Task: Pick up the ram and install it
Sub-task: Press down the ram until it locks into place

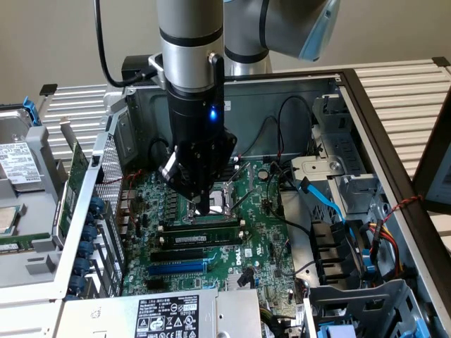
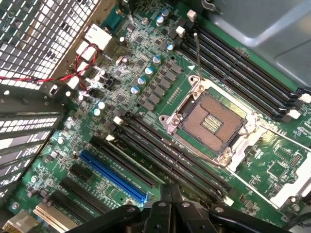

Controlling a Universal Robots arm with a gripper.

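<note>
1. Green with a white label, the ram (image 1: pixel 201 239) stands on edge along one of the memory slots on the motherboard (image 1: pixel 261 239). It sits inside the open computer case (image 1: pixel 296 91). It is not in the jaws.
2. Seen in the exterior view, the ram lies at 6 o'clock from the gripper (image 1: pixel 204 206) and just beside an empty black memory slot (image 1: pixel 197 227). The blue expansion slot (image 1: pixel 180 267) is further out, also at 6 o'clock.
3. Clenched and holding nothing, the jaws point straight down with their tips pressed together. They are near the edge of the bare CPU socket (image 1: pixel 229 193), which sits at roughly 2 o'clock from the tips.
4. In the wrist view, the gripper (image 2: pixel 170 191) hangs over the bank of long black memory slots (image 2: pixel 170 160). The CPU socket (image 2: pixel 211 119) and the blue expansion slot (image 2: pixel 114 177) flank that bank on opposite sides.
5. My reading is that the pick and the placing in the slot are done. The work looks to be at the seating stage, with the jaws closed into a blunt tip close to the stick.
6. I cannot tell whether the ram is fully home or whether the end latches have snapped shut.
7. If it is not yet locked, finishing calls for an even, straight-down push on the stick's top edge. The closed tips must stay centred over the thin board so they don't slide onto the neighbouring slot or the exposed socket contacts.
</note>
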